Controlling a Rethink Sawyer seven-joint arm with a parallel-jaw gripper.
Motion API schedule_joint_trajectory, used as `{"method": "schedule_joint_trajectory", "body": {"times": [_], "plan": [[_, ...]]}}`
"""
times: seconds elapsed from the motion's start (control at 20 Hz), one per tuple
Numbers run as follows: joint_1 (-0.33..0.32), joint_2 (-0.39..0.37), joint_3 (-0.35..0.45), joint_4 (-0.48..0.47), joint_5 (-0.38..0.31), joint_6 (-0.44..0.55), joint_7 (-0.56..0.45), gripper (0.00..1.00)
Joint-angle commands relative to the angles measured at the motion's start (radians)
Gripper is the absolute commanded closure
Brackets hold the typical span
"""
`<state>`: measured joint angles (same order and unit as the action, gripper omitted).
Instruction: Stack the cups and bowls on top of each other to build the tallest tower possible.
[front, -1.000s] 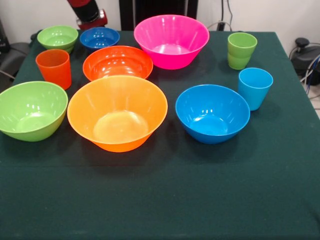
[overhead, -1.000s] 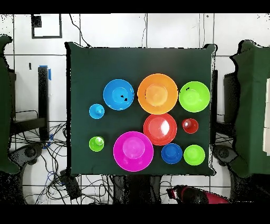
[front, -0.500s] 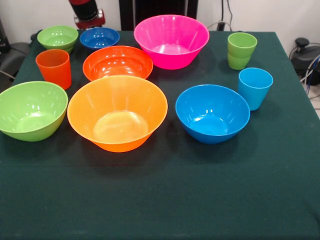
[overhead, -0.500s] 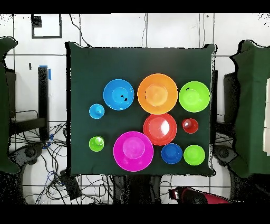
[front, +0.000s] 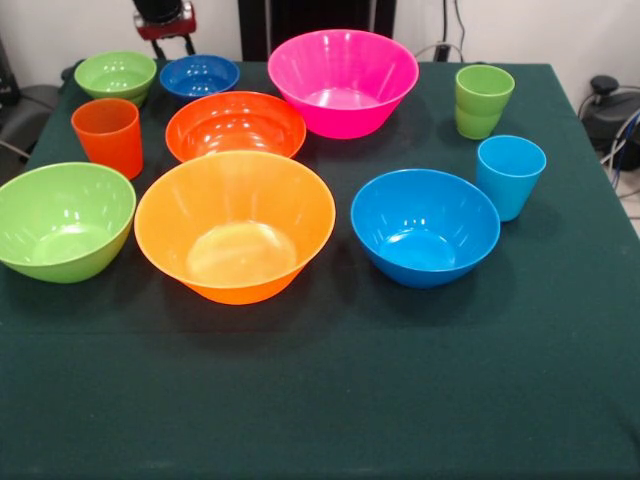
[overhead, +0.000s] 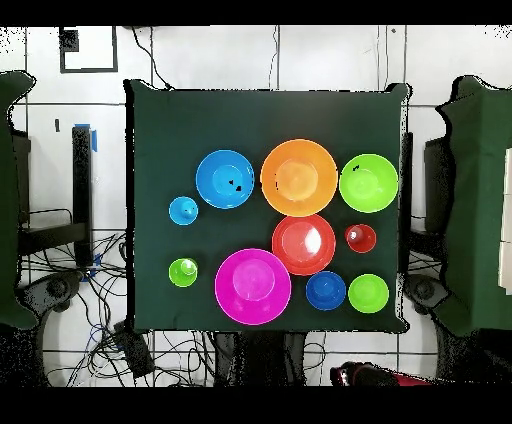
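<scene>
All bowls and cups stand upright and apart on the table; there is no tower. Back row: small green bowl (front: 116, 75), small dark blue bowl (front: 199, 75), large pink bowl (front: 343, 80), lime green cup (front: 483, 100). Middle: orange cup (front: 108, 135), red-orange bowl (front: 236, 125), light blue cup (front: 510, 175). Front: lime green bowl (front: 62, 220), large orange bowl (front: 235, 225), blue bowl (front: 425, 225). My gripper (front: 165, 20) hangs at the top edge, behind the small dark blue bowl, touching nothing. The arm shows in the overhead view (overhead: 372, 377) past the table's bottom edge.
The table (front: 320, 400) is covered with a dark green cloth. Cables and a black device (front: 605, 100) lie beyond its right edge. In the overhead view, cables (overhead: 120, 340) run on the floor by the table's lower left corner.
The arm has drawn back from the table: up toward the top edge in the front view, toward the bottom edge in the overhead view. The bowls and cups have not moved.
</scene>
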<state>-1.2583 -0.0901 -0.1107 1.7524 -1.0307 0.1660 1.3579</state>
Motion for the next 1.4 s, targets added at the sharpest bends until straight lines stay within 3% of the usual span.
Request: {"method": "schedule_joint_trajectory", "body": {"times": [0.05, 0.45, 0.95, 1.4], "plan": [[0.112, -0.052, 0.052, -0.004, 0.074, -0.016, 0.174, 0.00], [0.189, -0.137, 0.009, 0.086, 0.139, -0.006, 0.212, 0.00], [0.323, -0.153, -0.062, 0.130, 0.223, -0.076, 0.311, 0.00], [0.425, -0.108, -0.097, 0.119, 0.264, -0.152, 0.436, 0.00]]}}
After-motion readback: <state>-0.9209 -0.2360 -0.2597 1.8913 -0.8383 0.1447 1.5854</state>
